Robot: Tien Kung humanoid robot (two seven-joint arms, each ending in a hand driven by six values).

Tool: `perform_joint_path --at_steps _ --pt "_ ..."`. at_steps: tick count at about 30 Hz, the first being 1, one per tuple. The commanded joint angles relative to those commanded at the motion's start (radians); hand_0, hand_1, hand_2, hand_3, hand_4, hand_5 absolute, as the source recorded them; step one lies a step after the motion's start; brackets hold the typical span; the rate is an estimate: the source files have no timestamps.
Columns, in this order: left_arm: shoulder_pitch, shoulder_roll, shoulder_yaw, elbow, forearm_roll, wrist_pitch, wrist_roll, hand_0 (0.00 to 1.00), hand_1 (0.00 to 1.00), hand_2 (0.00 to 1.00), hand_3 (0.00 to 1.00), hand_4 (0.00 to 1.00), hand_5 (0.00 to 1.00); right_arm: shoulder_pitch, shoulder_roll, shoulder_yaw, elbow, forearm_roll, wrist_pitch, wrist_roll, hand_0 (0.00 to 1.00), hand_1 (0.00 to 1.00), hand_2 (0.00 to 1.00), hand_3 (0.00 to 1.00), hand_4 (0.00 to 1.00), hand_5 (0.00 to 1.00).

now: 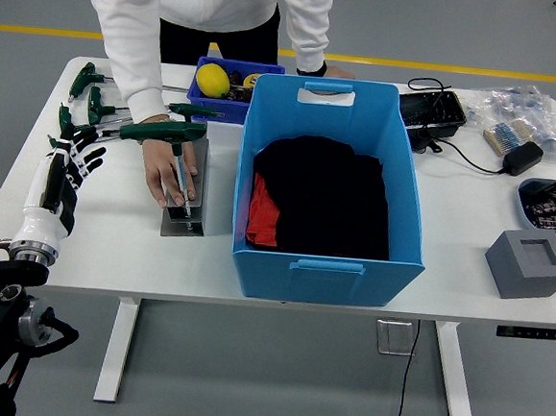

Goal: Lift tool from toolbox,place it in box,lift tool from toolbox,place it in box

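The left hand (73, 158) has its black-and-white fingers (92, 152) spread and slightly relaxed, holding nothing, hovering over the left part of the white table (102, 242). Its fingertips point toward a green-handled T-handle hex key (159, 133) that stands in the grey metal tool stand (184, 201), and they lie just beside the near end of that handle; whether they touch it cannot be told. The white forearm (45, 211) runs back to the lower left corner.

A person's hand (168, 172), coming out of a white sleeve (132, 47), lies flat on the top of the tool stand, palm down, pressing on it. The person's other hand (325, 71) rests on the table behind the big blue box.

More green-handled hex keys (86, 106) lie on the table to the left of the stand, behind the robot's fingers. The big blue box (328, 188) stands just right of the stand and holds black and red cloth (317, 206). Behind the stand sits a small blue tray (231, 94) with a yellow lemon (212, 79). At the far right are a grey block (531, 265), a black charger with cable (519, 158) and a black tray (430, 111).
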Motion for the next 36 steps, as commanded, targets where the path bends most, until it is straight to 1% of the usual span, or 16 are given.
perform_joint_path --at_steps 4,5,7,10,11,14,16,17,19,22,23,26,28,34,35,36 --pt "-0.009 0.013 -0.001 -0.063 0.112 0.051 -0.019 0.823 0.832 0.913 0.840 0.910 0.974 0.000 -0.001 0.000 0.000 0.001 0.000 0.000 0.671 0.643 0.708 0.575 0.781 0.729" --pt "-0.011 0.016 -0.002 -0.080 0.153 0.062 -0.019 0.872 0.875 0.955 0.869 0.998 0.780 0.000 -0.001 0.000 0.000 0.000 0.000 0.000 0.672 0.643 0.708 0.575 0.781 0.729" --pt "-0.022 0.031 0.005 -0.134 0.234 0.081 -0.002 0.872 0.875 0.955 0.869 0.998 0.780 0.001 -0.001 0.001 0.000 -0.001 0.000 0.000 0.672 0.643 0.708 0.575 0.781 0.729" --pt "-0.041 0.057 0.023 -0.215 0.358 0.082 0.038 0.872 0.875 0.955 0.869 0.998 0.780 0.003 0.000 0.002 0.000 -0.002 0.000 0.000 0.672 0.643 0.708 0.575 0.781 0.729" --pt "-0.050 0.067 0.032 -0.247 0.403 0.074 0.061 0.931 0.957 0.998 0.939 0.998 0.631 0.003 0.000 0.002 0.000 -0.002 0.000 0.000 0.671 0.643 0.708 0.575 0.781 0.728" --pt "-0.075 0.099 0.069 -0.327 0.527 0.018 0.134 0.931 0.957 0.998 0.939 0.998 0.631 0.004 -0.001 0.001 0.000 -0.002 0.001 0.000 0.671 0.643 0.708 0.575 0.781 0.728" --pt "-0.094 0.121 0.102 -0.370 0.611 -0.037 0.182 0.931 0.957 0.998 0.939 0.998 0.631 0.004 -0.002 -0.001 0.000 -0.001 0.000 0.000 0.671 0.643 0.708 0.575 0.781 0.728" --pt "-0.106 0.134 0.120 -0.389 0.655 -0.065 0.204 0.981 0.998 0.998 0.998 0.998 0.568 0.005 -0.002 0.001 0.000 -0.001 0.000 0.000 0.671 0.643 0.708 0.574 0.782 0.728" --pt "-0.129 0.153 0.150 -0.418 0.740 -0.131 0.247 0.981 0.998 0.998 0.998 0.998 0.568 0.005 -0.002 0.002 0.000 -0.002 0.001 0.000 0.671 0.643 0.708 0.574 0.782 0.728" --pt "-0.166 0.172 0.181 -0.429 0.863 -0.209 0.293 0.981 0.998 0.998 0.998 0.998 0.568 0.005 -0.002 0.001 -0.001 0.001 0.000 0.000 0.671 0.643 0.708 0.574 0.782 0.728" --pt "-0.185 0.179 0.196 -0.425 0.909 -0.239 0.311 0.976 0.998 0.998 0.998 0.998 0.517 0.004 -0.002 0.000 -0.001 0.002 0.000 0.000 0.671 0.643 0.708 0.575 0.782 0.730" --pt "-0.232 0.191 0.235 -0.395 1.039 -0.283 0.358 0.976 0.998 0.998 0.998 0.998 0.517 0.004 -0.002 -0.004 -0.002 0.006 0.000 -0.001 0.671 0.643 0.708 0.575 0.782 0.730" --pt "-0.258 0.197 0.256 -0.370 1.115 -0.292 0.382 0.976 0.998 0.998 0.998 0.998 0.517 0.005 -0.002 -0.003 -0.001 0.005 0.000 0.000 0.671 0.643 0.708 0.575 0.782 0.730" --pt "-0.344 0.219 0.313 -0.290 1.131 -0.301 0.461 0.964 0.987 0.998 0.998 0.998 0.520 0.008 -0.002 0.000 0.000 0.002 0.001 0.000 0.671 0.642 0.708 0.575 0.782 0.728" --pt "-0.353 0.221 0.319 -0.282 1.131 -0.307 0.472 0.939 0.957 0.965 0.954 0.998 0.536 0.008 -0.002 -0.001 0.000 0.003 0.001 0.000 0.672 0.643 0.708 0.575 0.782 0.729" --pt "-0.364 0.224 0.327 -0.271 1.131 -0.317 0.489 0.939 0.957 0.965 0.954 0.998 0.536 0.007 -0.002 -0.003 -0.001 0.004 0.001 0.000 0.672 0.643 0.708 0.575 0.782 0.729"
